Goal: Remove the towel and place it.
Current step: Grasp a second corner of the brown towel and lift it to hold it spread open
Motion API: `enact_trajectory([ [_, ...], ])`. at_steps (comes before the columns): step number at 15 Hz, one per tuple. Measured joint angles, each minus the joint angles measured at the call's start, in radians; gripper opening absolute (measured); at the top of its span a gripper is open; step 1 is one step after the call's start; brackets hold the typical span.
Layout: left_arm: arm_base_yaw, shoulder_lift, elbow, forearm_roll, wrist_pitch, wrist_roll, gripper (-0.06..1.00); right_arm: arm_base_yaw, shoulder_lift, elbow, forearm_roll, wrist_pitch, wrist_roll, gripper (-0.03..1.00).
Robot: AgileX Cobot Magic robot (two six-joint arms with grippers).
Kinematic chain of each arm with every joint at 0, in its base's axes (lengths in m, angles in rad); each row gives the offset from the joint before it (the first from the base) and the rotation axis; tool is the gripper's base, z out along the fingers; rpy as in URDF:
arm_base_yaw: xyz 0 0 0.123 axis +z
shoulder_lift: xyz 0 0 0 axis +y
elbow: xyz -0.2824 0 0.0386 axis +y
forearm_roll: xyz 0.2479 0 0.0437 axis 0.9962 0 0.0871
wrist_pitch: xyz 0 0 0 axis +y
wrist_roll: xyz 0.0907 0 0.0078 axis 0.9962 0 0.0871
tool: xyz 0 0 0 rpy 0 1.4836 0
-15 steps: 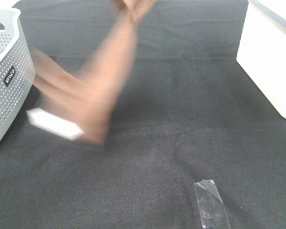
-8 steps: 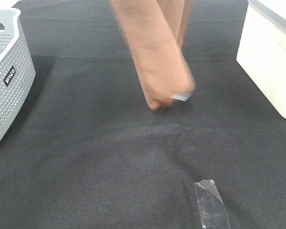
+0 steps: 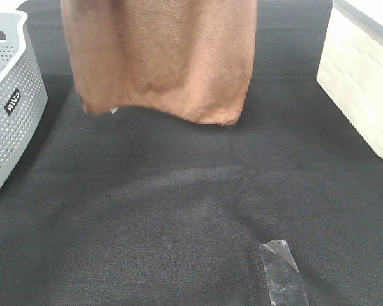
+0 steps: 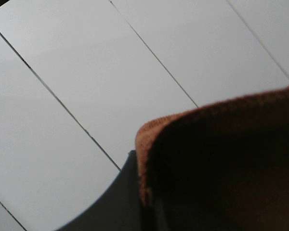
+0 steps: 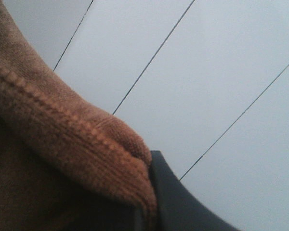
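While it hangs from above the exterior camera's frame, the towel (image 3: 159, 57) is spread out flat as one broad brown sheet. Its upper part is cut off by the frame. The lower hem runs unevenly, sagging lower toward the right side, and appears to hang clear of the surface beneath. A small white tag (image 3: 113, 110) peeks out at the lower left corner.

Left gripper (image 4: 143, 202): jaws pressed together, pinching the towel. A stitched edge folds over one dark finger, and the cloth fills the lower right of that wrist view.

Right gripper (image 5: 147, 211): jaws likewise closed on the towel, with the ribbed hem (image 5: 62, 144) bunched against its dark finger. Neither gripper appears in the exterior view.

Behind both wrist views is a white panelled surface (image 4: 86, 72) with thin dark seams.

Below the towel lies the black cloth tabletop (image 3: 179, 210), slightly rippled. A grey perforated basket (image 3: 13, 108) sits at the left edge, just beside the towel's left corner, and a cream box (image 3: 360, 83) sits at the right edge, apart from it. A strip of clear tape (image 3: 283, 274) lies on the cloth in the foreground.
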Motion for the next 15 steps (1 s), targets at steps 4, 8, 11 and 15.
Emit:
enact_trajectory([
  [4,0.049,0.075,0.0,0.0,-0.122,-0.001,0.0,0.0,0.063,-0.004,0.013,-0.167,0.057,0.0],
  [8,0.049,0.208,-0.09,0.0,-0.281,-0.01,0.0,-0.004,0.186,-0.107,0.019,-0.268,0.067,0.0],
  [11,0.049,0.333,-0.284,0.0,-0.279,-0.025,0.0,-0.025,0.251,-0.197,0.038,-0.321,0.075,0.0],
  [15,0.069,0.578,-0.664,0.0,-0.181,-0.036,0.0,-0.093,0.359,-0.31,0.079,-0.384,0.145,0.0],
])
